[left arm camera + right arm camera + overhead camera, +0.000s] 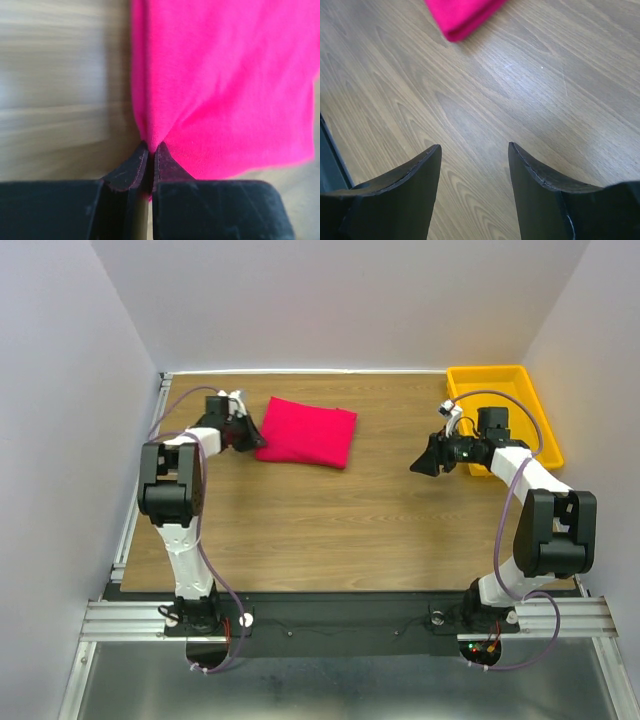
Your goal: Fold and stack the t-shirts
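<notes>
- left wrist view: the left gripper (150, 149) is seen closed on a pinch of the t-shirt (225, 75), at the cloth's edge farthest from the yellow tray (487, 371); the fabric is drawn into a small pucker between the fingertips.
- the t-shirt is found folded into a small rectangle on the table (330, 520), well apart from the yellow tray and to its left in the top view.
- the right gripper (475, 150) is held open over bare wood, between the yellow tray and the t-shirt, with nothing between its fingers; only a corner of the t-shirt is caught in its view.
- the folding appears done, so the step in hand is judged to be the moving of the folded t-shirt to its stacking place; no second t-shirt can be seen.
- for the next move, a low, steady drag or lift is called for, so that the layers are not pulled apart by a one-edge grip; support from the right gripper at the tray-side edge may be needed.
</notes>
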Action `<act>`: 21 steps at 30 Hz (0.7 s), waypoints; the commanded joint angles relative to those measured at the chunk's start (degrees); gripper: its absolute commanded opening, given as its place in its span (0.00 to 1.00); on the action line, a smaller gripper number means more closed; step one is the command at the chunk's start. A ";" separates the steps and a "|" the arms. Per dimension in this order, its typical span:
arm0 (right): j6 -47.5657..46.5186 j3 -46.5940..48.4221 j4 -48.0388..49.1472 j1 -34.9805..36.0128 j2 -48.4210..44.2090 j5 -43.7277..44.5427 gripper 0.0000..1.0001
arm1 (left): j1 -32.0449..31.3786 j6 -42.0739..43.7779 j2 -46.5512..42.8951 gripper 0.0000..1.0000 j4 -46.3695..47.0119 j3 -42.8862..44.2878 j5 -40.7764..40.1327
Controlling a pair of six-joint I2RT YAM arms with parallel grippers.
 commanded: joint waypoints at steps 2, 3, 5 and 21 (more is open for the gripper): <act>-0.97 0.17 0.69 -0.47 -1.47 -2.01 0.62 | 8.65 15.47 -1.42 0.00 -11.97 4.76 -2.81; -1.05 0.26 0.61 -0.47 -1.47 -2.18 0.62 | 9.71 16.54 -1.33 0.00 -12.67 5.64 -2.81; -1.05 0.34 0.43 -0.47 -1.47 -2.19 0.62 | 12.44 17.95 -1.42 0.00 -14.26 6.78 -3.25; -2.46 0.78 -1.33 -0.47 -1.12 -2.62 0.62 | 22.90 23.76 0.16 0.01 -17.87 11.44 -18.36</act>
